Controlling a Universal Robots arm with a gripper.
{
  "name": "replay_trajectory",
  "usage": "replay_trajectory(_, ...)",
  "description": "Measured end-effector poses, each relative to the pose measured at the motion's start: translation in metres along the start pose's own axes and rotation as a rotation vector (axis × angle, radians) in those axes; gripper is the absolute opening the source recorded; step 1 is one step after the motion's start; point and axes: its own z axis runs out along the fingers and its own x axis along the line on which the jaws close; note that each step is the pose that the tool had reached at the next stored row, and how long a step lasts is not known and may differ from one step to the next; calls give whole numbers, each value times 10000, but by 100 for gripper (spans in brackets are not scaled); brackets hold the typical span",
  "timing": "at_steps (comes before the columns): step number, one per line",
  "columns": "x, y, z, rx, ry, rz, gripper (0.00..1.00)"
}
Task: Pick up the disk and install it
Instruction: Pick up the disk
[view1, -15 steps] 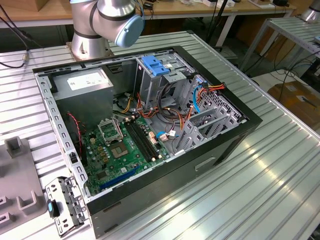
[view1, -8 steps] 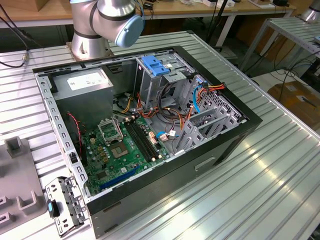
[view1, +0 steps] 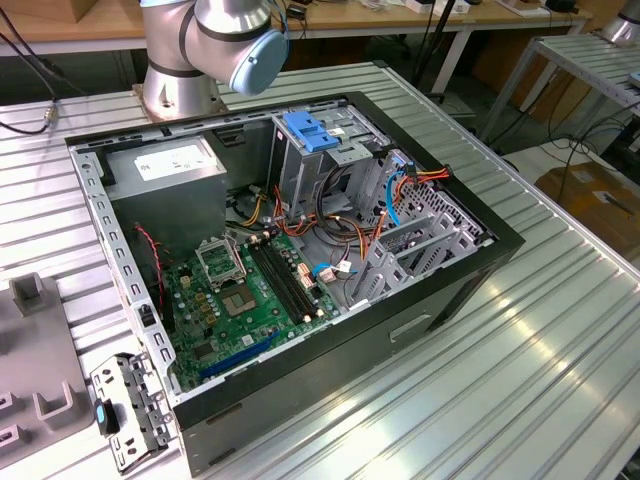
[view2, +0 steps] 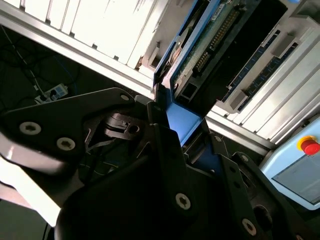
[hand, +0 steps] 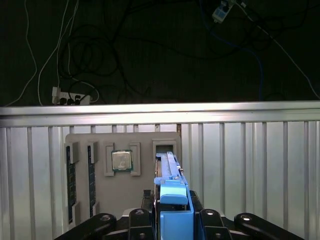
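One thin hold: the disk (hand: 168, 167) is pinched by its blue carrier edge in the gripper (hand: 172, 222), edge-on above the parts tray (hand: 125, 145). Slippage or twisting is risked under swing.

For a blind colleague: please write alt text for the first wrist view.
The gripper clamps the disk edge-on by its blue carrier, at a grey parts tray holding a processor chip and two memory sticks. The tray sits on a ribbed metal table, with cables in the dark beyond.
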Motion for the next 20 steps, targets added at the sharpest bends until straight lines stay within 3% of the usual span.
replay_trajectory(20,2,-2,-100,-1,0,0,37)
